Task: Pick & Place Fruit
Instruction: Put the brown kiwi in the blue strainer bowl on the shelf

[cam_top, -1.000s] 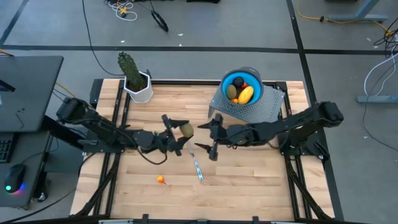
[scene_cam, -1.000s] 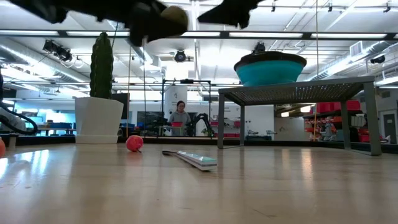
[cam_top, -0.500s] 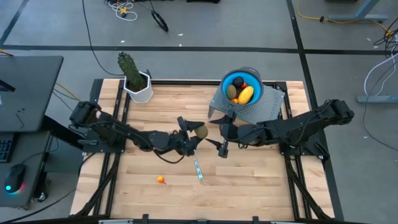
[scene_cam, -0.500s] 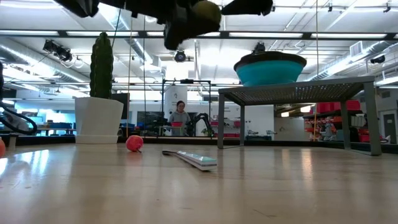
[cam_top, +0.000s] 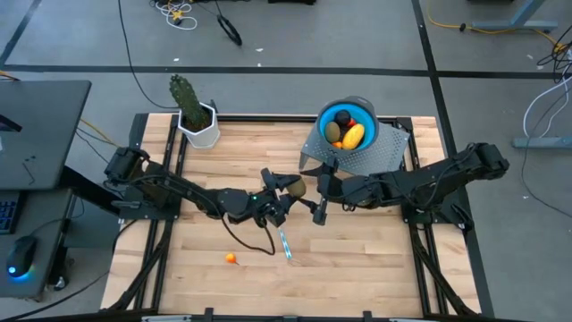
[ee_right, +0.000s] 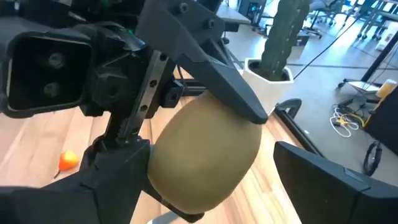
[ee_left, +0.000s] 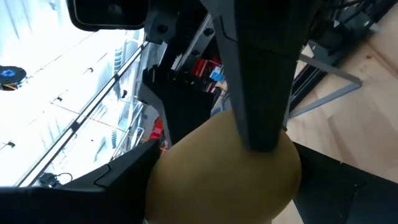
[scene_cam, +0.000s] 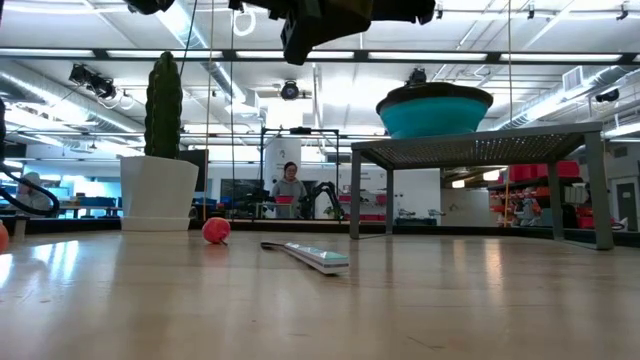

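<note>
Left gripper (cam_top: 288,193) is clamped on an olive-brown oval fruit (cam_top: 296,189), held in the air above mid-table, just left of the right gripper (cam_top: 319,196). Left wrist view shows the same fruit (ee_left: 224,174) pinched between the dark fingers (ee_left: 261,81). Right wrist view has it (ee_right: 208,152) filling the gap between the right arm's own fingers (ee_right: 339,177), which stand spread wide on either side and grip nothing; whether they touch the fruit can't be told.

Blue bowl (cam_top: 365,114) sits on a perforated metal stand (cam_top: 380,156) at the far right of the table (cam_top: 375,259). In it: yellow oblong fruit (cam_top: 353,136), a second olive-brown oval (cam_top: 333,131), a dark purple ball (cam_top: 341,117).

A tiny orange fruit (cam_top: 231,258) lies on the wood near-left, well apart from both grippers. Slim silvery-blue knife (cam_top: 284,243) lies on the table just near of the grippers. Cactus (cam_top: 186,100) in a white pot (cam_top: 202,131) stands at the far-left corner.

Low view: a reddish ball (scene_cam: 215,230) on the table left of the knife; a person (scene_cam: 289,186) in the room behind
</note>
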